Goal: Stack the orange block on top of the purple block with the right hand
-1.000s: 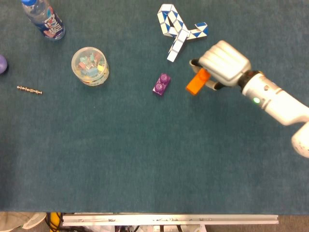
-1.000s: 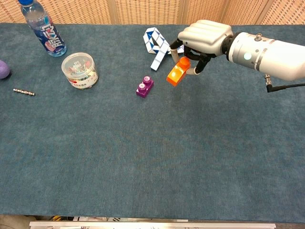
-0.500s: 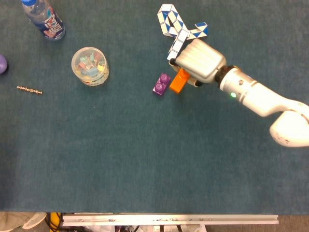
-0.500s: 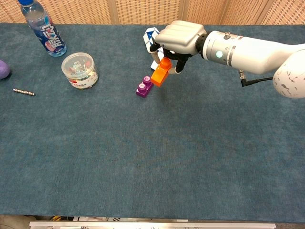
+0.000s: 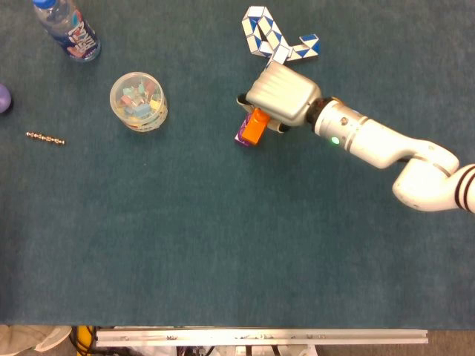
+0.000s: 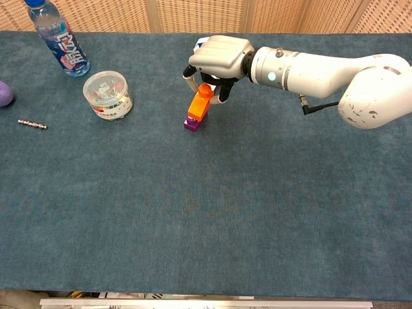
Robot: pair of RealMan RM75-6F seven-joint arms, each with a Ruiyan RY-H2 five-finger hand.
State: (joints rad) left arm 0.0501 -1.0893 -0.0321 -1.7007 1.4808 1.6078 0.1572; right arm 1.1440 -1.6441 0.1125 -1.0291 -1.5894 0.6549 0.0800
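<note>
Broad dark teal felt-like table covering (image 5: 223, 245) across both views, with a metal rail along the near edge (image 5: 260, 337) and woven tan wall panels (image 6: 193, 13) behind the far edge in the chest view. Scattered over the far half: clear plastic water bottle with a blue cap and label (image 5: 67, 28) at the far left corner, round clear plastic tub of small pastel pieces (image 5: 138, 101) nearer the middle, short string of metal beads (image 5: 45, 137) lying flat to the left of the tub, small purple ball (image 5: 4, 97) cut by the left edge, blue-and-white folding twist puzzle (image 5: 269, 33) at the far centre.

White right hand (image 5: 279, 95) on its white arm reaching in from the right, palm down, fingers curled around the top of the small orange plastic block (image 6: 200, 104), gripping it. Orange block directly over the small purple studded block (image 6: 192, 124), covering most of it; only a purple edge visible below and to the left. Whether the two are fully pressed together, cannot tell. Left hand nowhere in either view.

Compared with a second ago: hand and orange block shifted left from a spot to the right of the purple block, well apart from it, to right above it; half a second ago just beside it. Purple block, bottle, tub, beads and puzzle unmoved.
</note>
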